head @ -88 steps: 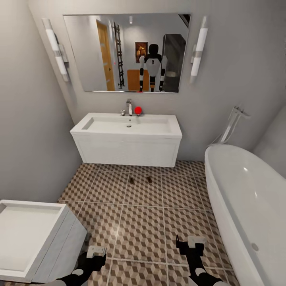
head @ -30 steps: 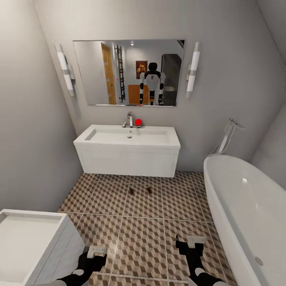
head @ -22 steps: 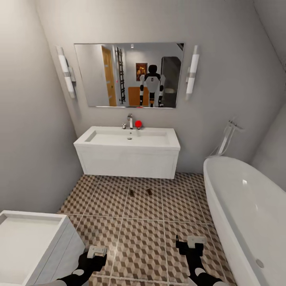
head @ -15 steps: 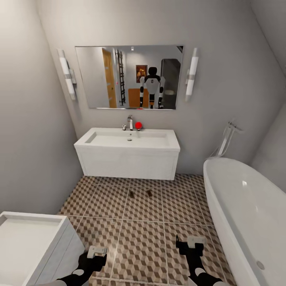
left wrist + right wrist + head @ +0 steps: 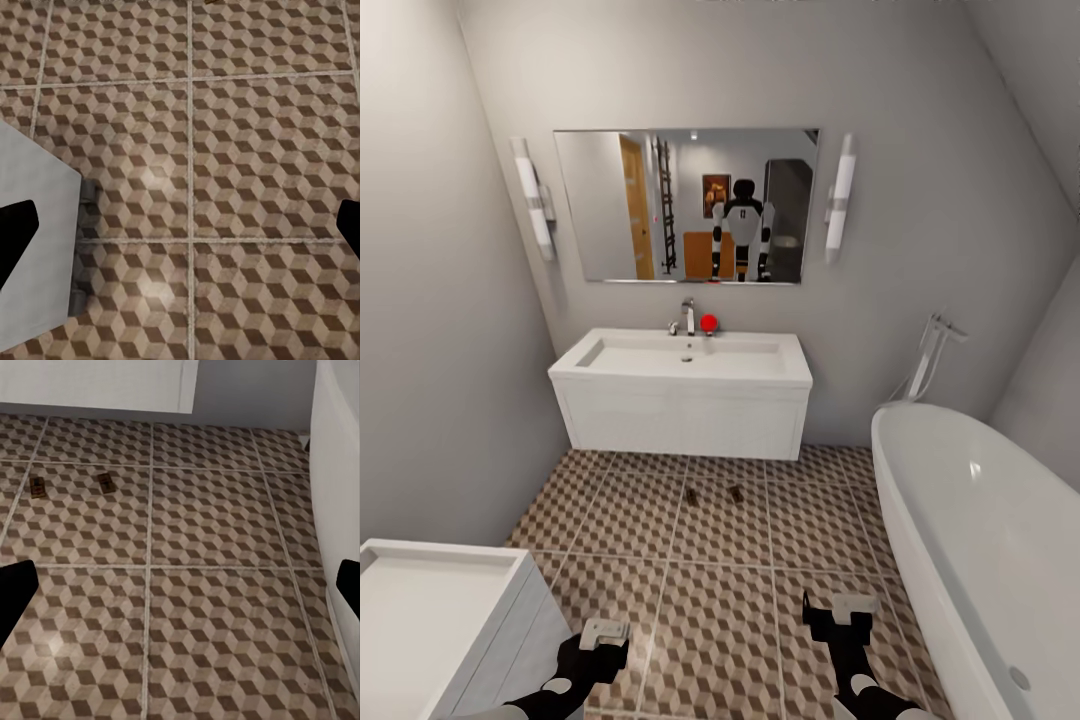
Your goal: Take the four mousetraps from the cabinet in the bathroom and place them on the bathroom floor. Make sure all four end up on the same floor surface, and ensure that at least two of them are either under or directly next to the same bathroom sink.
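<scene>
Two mousetraps [image 5: 712, 494] lying flat and side by side on the bathroom floor [image 5: 730, 610], just in front of the bathroom sink [image 5: 682, 392], well ahead of both arms. Likely light, stiff little boards with touchy metal parts; best pinched across the wooden edges, clear of the spring. Two of four counted here; the remaining two presumably waiting in the cabinet. Left gripper [image 5: 603, 634] and right gripper [image 5: 838, 612] hanging low over the tiles, fingers spread wide, holding nothing.
</scene>
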Robot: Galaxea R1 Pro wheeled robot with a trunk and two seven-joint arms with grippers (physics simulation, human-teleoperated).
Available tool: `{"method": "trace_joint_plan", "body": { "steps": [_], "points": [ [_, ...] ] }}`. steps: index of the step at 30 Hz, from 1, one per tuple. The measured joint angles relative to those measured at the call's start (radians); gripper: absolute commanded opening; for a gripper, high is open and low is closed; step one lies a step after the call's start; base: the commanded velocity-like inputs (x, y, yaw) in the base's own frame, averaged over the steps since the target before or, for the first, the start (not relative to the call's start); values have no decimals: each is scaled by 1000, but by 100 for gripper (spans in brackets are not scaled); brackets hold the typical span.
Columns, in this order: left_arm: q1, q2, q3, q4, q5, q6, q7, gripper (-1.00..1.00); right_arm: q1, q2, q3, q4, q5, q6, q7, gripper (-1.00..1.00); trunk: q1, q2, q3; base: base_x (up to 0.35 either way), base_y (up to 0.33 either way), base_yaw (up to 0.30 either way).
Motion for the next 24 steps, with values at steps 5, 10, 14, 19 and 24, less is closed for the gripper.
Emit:
{"method": "trace_joint_plan", "body": {
  "steps": [5, 10, 14, 19, 24],
  "points": [
    [0, 0, 0, 0, 0, 0, 0, 100, 0, 0, 0, 0, 0, -1, 0, 100, 0, 0, 8, 0, 0, 0],
    [0, -3, 0, 0, 0, 0, 0, 100, 0, 0, 0, 0, 0, 0, 0, 100, 0, 0, 13, 0, 0, 0],
    [0, -3, 0, 0, 0, 0, 0, 100, 0, 0, 0, 0, 0, 0, 0, 100, 0, 0, 13, 0, 0, 0],
    [0, -4, 0, 0, 0, 0, 0, 100, 0, 0, 0, 0, 0, 0, -1, 100, 0, 0, 13, 0, 0, 0],
    [0, -5, 0, 0, 0, 0, 0, 100, 0, 0, 0, 0, 0, 1, -1, 100, 0, 0, 13, 0, 0, 1]
  ]
}}
